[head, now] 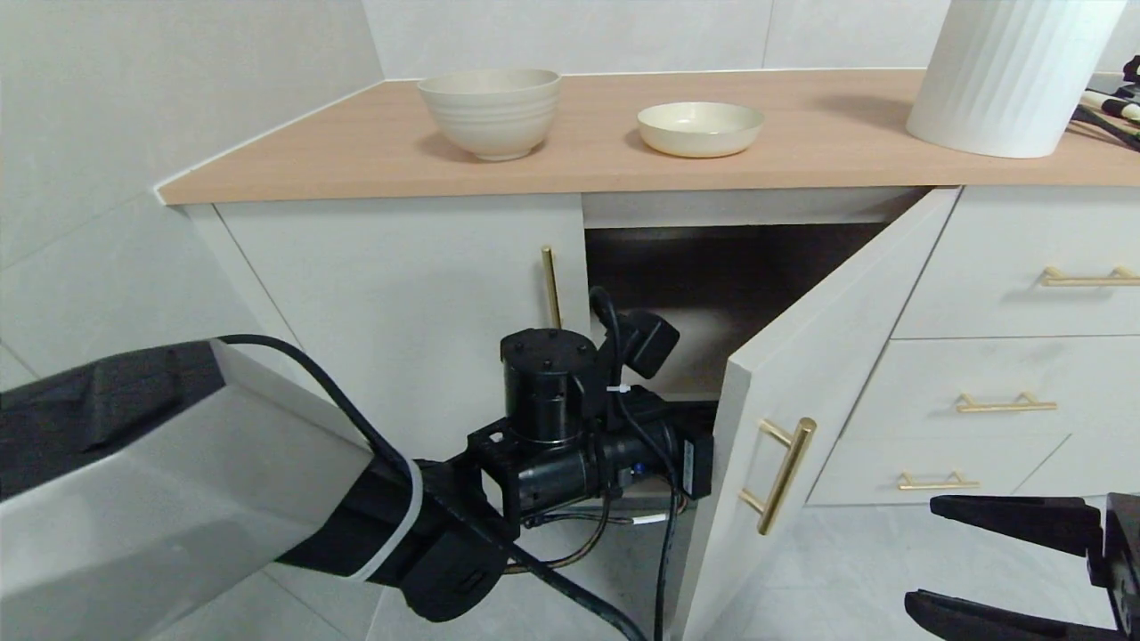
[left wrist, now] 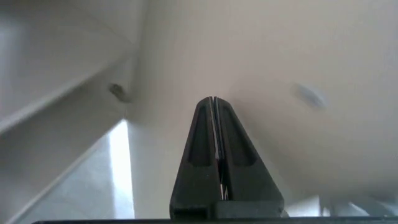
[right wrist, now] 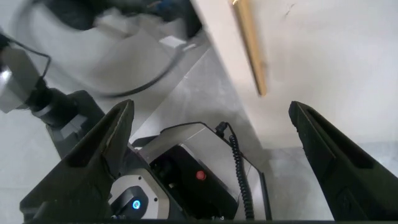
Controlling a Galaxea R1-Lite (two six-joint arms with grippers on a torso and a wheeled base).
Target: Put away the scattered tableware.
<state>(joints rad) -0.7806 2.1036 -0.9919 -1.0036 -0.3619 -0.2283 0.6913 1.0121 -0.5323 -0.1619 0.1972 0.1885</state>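
At the upper right, the frame edge cuts off the white ribbed container (head: 1015,80); we cannot tell what lies in the dark cabinet interior (head: 739,267) at centre.

- Pale tiled walls (head: 134,133) meet in a corner behind the counter.
- Counter (head: 828,125): light wood top, running along the back wall.
- White cabinet (head: 294,258) under it; left door (head: 401,294) shut, with an upright brass bar (head: 551,287) at its edge.
- Right door (head: 828,356) swung open, with a brass handle (head: 784,476) on its face; the inside (head: 712,258) is dark.
- Three white drawers (head: 997,267) stacked to the right, each with a brass pull.
- Floor (head: 855,570): pale tiles.
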